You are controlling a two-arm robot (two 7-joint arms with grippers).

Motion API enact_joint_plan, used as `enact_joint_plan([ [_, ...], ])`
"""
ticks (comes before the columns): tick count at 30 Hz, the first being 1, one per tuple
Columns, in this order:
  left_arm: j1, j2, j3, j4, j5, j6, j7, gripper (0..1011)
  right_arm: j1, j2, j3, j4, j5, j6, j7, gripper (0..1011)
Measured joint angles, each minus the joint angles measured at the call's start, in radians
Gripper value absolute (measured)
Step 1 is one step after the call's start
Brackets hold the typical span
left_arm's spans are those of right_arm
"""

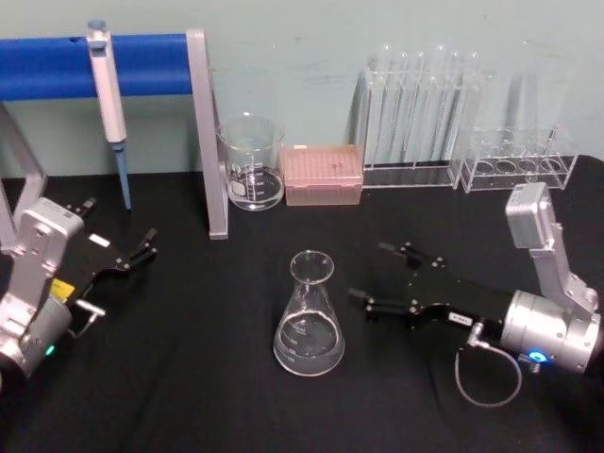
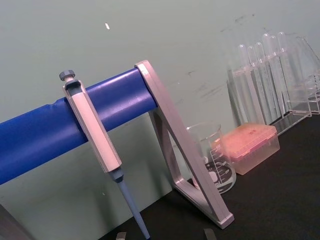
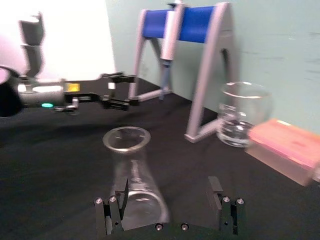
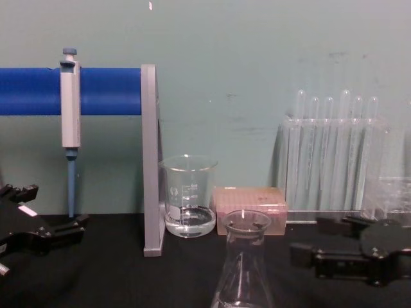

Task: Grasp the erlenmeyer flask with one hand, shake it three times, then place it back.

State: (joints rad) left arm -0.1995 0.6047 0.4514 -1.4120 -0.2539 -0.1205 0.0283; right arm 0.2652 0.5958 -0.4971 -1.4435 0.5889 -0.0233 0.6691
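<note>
The flask (image 1: pixel 309 318) stands upright, neck pointing up, just ahead of the right gripper's (image 1: pixel 379 276) spread fingers, untouched. Left gripper (image 1: pixel 142 247) idles, fingers apart.

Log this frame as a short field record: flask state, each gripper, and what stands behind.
flask: erlenmeyer flask upright on the black table, not held
right gripper: open, low over the table beside the flask, fingers pointing at it, not touching
left gripper: open, at the table's left side, away from the flask
behind: beaker, pink tip box, test tube rack, pipette hanging on the blue stand
task stage: grasp not yet made
</note>
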Motion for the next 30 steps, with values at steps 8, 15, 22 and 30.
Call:
enact_joint_plan([
  [8, 0.000, 0.000, 0.000, 0.000, 0.000, 0.000, 0.000, 1001, -0.017, -0.018, 0.044, 0.008, -0.025, -0.012, -0.085, 1003],
  [15, 0.000, 0.000, 0.000, 0.000, 0.000, 0.000, 0.000, 1001, -0.017, -0.051, 0.066, 0.024, -0.075, -0.039, -0.153, 1003],
  [22, 0.000, 0.000, 0.000, 0.000, 0.000, 0.000, 0.000, 1001, -0.015, -0.096, 0.084, 0.040, -0.126, -0.058, -0.231, 1003],
  [30, 0.000, 0.000, 0.000, 0.000, 0.000, 0.000, 0.000, 1001, -0.008, -0.157, 0.108, 0.089, -0.151, -0.067, -0.290, 1003],
])
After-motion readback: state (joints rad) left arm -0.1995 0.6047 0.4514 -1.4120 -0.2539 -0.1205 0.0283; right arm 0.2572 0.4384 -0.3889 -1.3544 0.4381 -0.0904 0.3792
